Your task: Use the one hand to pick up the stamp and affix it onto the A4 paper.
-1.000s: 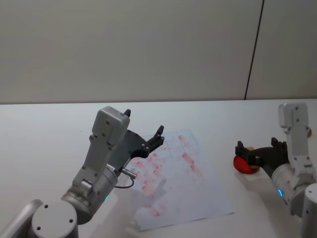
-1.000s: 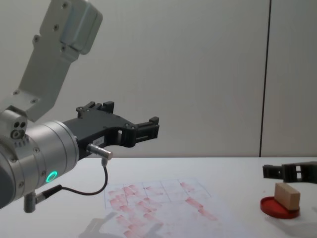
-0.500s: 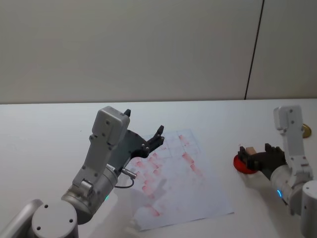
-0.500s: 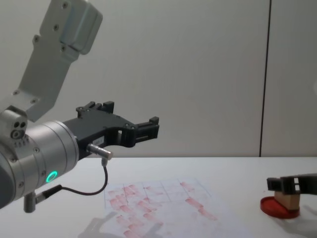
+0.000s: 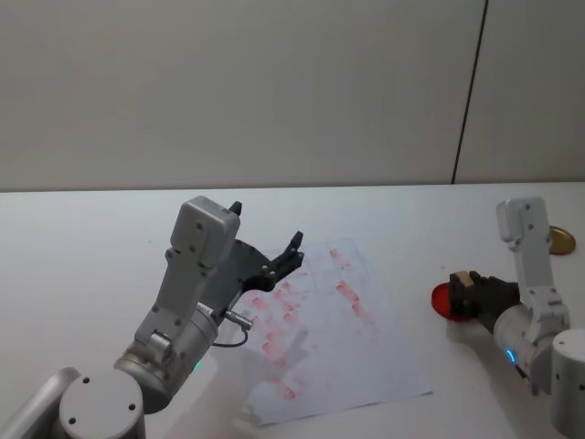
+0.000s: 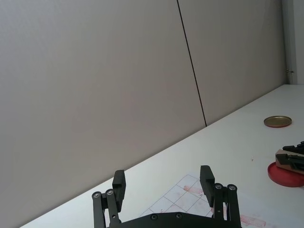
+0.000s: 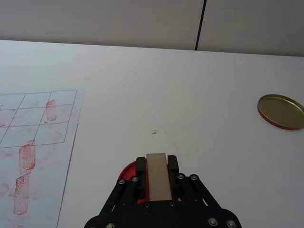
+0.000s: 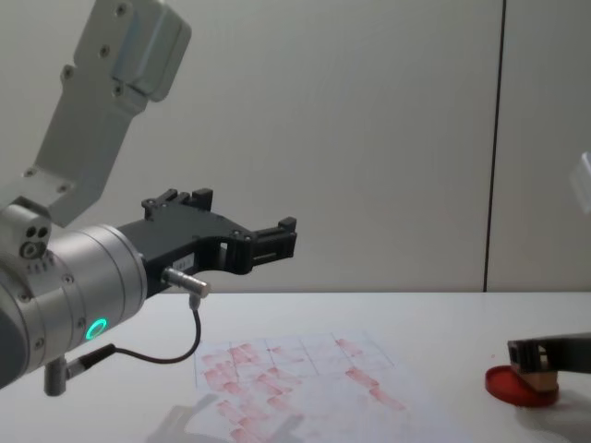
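**Right gripper closed on the stamp, at the ink pad**

1. Left gripper (image 6: 163,176). Black, on a silver-grey wrist with a green ring (image 8: 95,329). It is well to the left of the working pincer and raised above the near left part of the sheet. Its fingers are spread wide and empty.

2. Right gripper (image 7: 157,164). Black, two-fingered, on a wrist with a blue ring (image 5: 510,356). It is low over the table (image 5: 91,238) and reaches forward. Its fingers (image 7: 141,166) are drawn in until they press both long sides of the wooden block.

3. Stamp (image 7: 158,176). A light-tan wooden block held between the pincer's fingers. In the right wrist view its long axis runs along them. In the chest view its lower end meets the red pad.

4. Ink pad (image 5: 445,302). A flat, round, red, shallow holder lying directly under the fingertips. It shows on their left side. Its only content is the stamp's base.

5. A4 paper (image 5: 338,338). A white sheet with a faint grid, many squares bearing smudged red rectangular prints. It lies flat to the left of the pincer, with a strip of bare table between its edge and the pad.

6. Lid (image 7: 281,111). Round and shallow, with a red rim and its gold-coloured inside facing up. It lies beyond the pincer and to its right, well apart from the pad.

7. Wall (image 5: 274,91). Plain grey panels with one dark vertical seam, farthest ahead of the pincer.
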Available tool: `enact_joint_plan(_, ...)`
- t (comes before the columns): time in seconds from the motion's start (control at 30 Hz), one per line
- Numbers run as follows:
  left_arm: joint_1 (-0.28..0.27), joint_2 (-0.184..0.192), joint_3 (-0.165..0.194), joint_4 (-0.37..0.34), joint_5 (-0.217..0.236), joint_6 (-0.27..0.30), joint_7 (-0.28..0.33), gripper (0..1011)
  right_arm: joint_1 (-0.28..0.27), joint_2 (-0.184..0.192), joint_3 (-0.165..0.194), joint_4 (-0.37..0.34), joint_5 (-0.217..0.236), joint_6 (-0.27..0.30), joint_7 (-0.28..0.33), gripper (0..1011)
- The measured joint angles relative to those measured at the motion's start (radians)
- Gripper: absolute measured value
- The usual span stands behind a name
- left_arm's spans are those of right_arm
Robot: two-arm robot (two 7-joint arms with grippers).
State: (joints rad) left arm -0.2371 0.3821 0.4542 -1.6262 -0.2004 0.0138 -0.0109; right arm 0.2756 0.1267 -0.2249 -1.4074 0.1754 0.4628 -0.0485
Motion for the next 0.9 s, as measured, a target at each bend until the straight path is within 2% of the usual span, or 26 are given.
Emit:
enact_joint_plan(0.1, 0.0, 0.0, 0.0, 0.0, 0.0, 0.0, 0.0, 993, 0.003, -0.001, 0.0, 0.005, -0.002, -0.001, 0.004, 216)
enact_joint_plan(0.5, 0.0, 0.0, 0.0, 0.0, 0.0, 0.0, 0.0, 993, 0.013, -0.01, 0.002, 0.03, -0.003, 0.007, 0.005, 216)
enact_joint_plan(0.9, 0.0, 0.0, 0.0, 0.0, 0.0, 0.0, 0.0, 993, 0.018, -0.016, 0.01, 0.052, 0.015, 0.022, -0.003, 216)
